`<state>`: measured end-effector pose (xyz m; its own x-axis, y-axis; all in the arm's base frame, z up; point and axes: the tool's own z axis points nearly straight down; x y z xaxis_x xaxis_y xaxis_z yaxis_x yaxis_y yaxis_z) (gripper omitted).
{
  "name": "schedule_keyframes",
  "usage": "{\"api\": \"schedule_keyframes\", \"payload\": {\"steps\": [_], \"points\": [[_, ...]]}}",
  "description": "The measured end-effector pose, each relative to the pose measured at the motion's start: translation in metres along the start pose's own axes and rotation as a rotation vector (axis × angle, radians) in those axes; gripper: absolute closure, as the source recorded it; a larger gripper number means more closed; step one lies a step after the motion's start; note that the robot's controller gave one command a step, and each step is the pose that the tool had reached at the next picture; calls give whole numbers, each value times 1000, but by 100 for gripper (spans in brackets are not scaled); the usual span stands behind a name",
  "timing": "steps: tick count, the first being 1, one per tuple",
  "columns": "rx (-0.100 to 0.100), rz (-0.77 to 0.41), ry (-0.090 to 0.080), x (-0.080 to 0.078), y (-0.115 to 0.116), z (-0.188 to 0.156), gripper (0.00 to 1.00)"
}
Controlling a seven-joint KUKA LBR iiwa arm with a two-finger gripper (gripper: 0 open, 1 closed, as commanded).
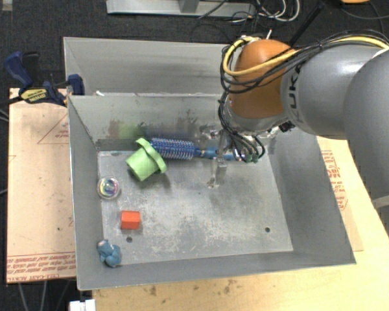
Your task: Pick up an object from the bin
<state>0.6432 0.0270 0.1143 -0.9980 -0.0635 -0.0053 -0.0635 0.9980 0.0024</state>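
My gripper (214,173) hangs below the orange dome near the middle of the bin's back part, reaching down to the floor. A blue brush (175,149) with a ribbed bristle head lies along the back wall, and its thin handle end runs right up to the gripper. Whether the handle is in the gripper I cannot tell. A light green cup-like piece (144,161) lies tilted at the brush's left end, touching it.
Along the left wall lie a shiny clear ball (108,187), a small orange-red cube (131,220) and, in the front left corner, a blue lump (109,253). The arm and its cables cover the bin's back right corner.
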Motion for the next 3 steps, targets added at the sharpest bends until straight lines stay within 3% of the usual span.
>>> {"api": "schedule_keyframes", "payload": {"steps": [1,2,3], "points": [[0,155,-7,-6,-31,41,0],[-1,154,-14,-8,-31,38,0],[-1,154,-16,-9,-31,38,100]]}}
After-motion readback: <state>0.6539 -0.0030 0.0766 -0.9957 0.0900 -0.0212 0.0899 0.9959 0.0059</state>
